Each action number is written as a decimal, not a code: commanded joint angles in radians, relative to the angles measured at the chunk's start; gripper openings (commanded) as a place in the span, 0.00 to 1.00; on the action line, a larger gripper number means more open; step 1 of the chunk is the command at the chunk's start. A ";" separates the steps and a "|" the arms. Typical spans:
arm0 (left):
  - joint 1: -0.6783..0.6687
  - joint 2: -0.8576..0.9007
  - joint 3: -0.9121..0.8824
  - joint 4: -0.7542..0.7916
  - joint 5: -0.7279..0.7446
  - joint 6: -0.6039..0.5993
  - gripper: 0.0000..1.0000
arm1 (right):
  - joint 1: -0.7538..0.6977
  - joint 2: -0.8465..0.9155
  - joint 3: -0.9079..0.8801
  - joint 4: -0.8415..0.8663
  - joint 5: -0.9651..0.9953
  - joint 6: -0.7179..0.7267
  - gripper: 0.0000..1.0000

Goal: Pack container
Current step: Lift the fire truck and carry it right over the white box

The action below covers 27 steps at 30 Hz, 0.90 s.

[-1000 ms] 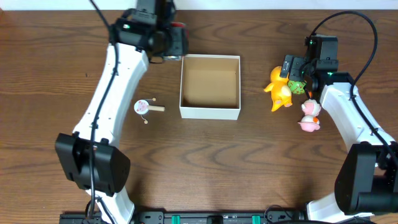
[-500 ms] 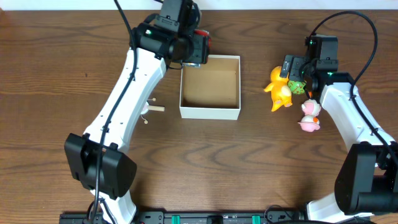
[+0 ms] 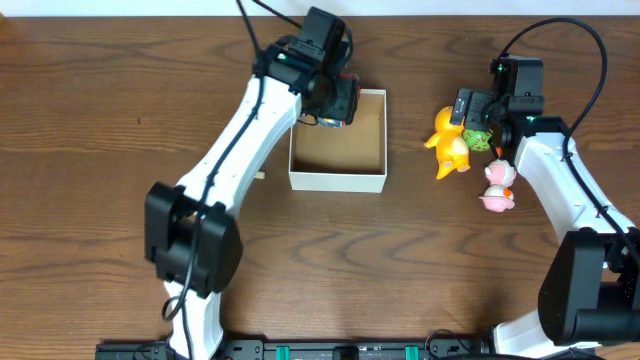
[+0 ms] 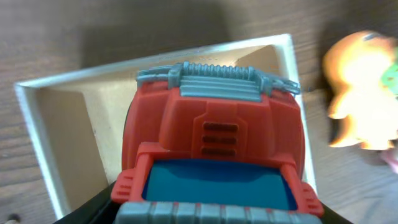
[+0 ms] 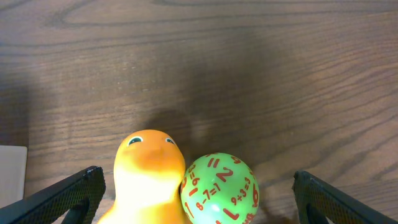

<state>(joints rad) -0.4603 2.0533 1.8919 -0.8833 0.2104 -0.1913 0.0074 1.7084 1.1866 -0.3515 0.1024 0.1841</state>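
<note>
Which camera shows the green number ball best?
The right wrist view: the green number ball sits lower centre, sharp, red sums readable, beside the orange duck. Overhead shows only a small green patch, partly hidden under the right gripper. The left wrist view gives at most a blurred green sliver at its right edge.
</note>
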 commanded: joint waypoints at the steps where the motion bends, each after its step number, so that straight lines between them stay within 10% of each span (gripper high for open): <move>1: 0.002 0.032 -0.005 0.010 0.008 -0.016 0.47 | -0.007 0.001 0.019 -0.001 0.006 0.017 0.99; 27: -0.080 0.171 -0.005 0.037 -0.066 -0.055 0.44 | -0.048 0.001 0.019 -0.003 0.006 0.017 0.99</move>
<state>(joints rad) -0.5453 2.2219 1.8889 -0.8581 0.1654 -0.2367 -0.0288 1.7084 1.1866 -0.3546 0.1036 0.1841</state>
